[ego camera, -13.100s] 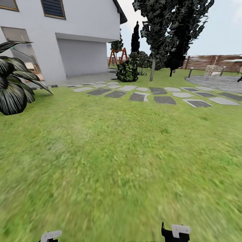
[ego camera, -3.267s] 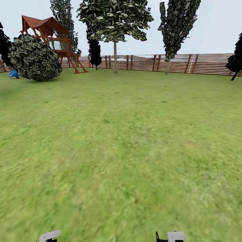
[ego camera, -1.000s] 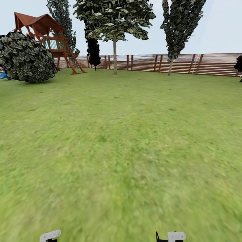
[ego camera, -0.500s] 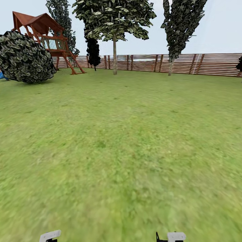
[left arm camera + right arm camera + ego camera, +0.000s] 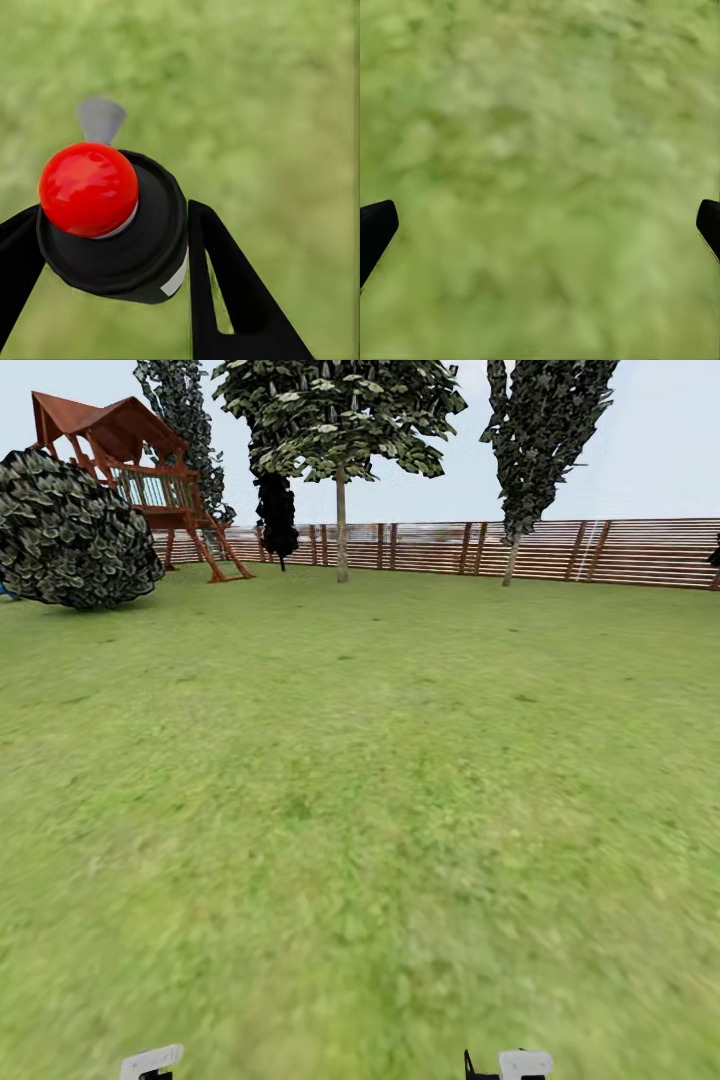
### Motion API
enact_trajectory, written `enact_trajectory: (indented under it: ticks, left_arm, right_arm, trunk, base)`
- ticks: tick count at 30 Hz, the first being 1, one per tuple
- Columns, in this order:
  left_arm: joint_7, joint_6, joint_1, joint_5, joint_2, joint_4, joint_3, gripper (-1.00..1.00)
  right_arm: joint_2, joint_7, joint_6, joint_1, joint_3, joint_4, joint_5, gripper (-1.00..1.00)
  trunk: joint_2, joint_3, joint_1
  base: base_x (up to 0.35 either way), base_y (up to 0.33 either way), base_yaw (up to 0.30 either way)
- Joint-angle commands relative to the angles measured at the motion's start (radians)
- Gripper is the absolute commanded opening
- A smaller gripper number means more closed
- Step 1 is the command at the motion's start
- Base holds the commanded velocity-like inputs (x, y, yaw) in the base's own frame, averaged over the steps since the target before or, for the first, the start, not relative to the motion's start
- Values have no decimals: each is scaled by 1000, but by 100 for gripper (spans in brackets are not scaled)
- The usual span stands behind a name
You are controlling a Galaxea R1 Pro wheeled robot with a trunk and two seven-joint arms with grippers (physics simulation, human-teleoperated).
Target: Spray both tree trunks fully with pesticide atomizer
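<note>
Ahead, head view: lawn [image 5: 360,780] runs to the fence [image 5: 600,550]; two trees stand there, trunks [image 5: 341,530] and [image 5: 511,560] far off, beside a bush [image 5: 70,530] and playhouse [image 5: 130,450].

Left wrist view: left pincer [image 5: 112,262] clamps the atomizer [image 5: 112,225] by its dark body, red cap [image 5: 88,189] free. It looks rigid, light and smooth, so it could twist. Its lower body is hidden.

Right wrist view: right pincer [image 5: 540,225] is spread wide, empty, fingertips cut off by the frame.
</note>
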Motion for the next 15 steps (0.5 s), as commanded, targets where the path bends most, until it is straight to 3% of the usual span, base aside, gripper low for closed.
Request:
enact_trajectory:
  ticks: [1, 15]
  left_arm:
    - [-4, -3, -1, 5, 0, 1, 1, -100]
    - [-4, -3, -1, 5, 0, 1, 1, -100]
  right_arm:
    - [0, -8, -2, -1, 8, 1, -2, 100]
    - [0, -8, -2, -1, 8, 1, -2, 100]
  trunk:
    - [0, -1, 0]
    - [0, -1, 0]
  base:
    - [337, 0, 0]
    - [337, 0, 0]
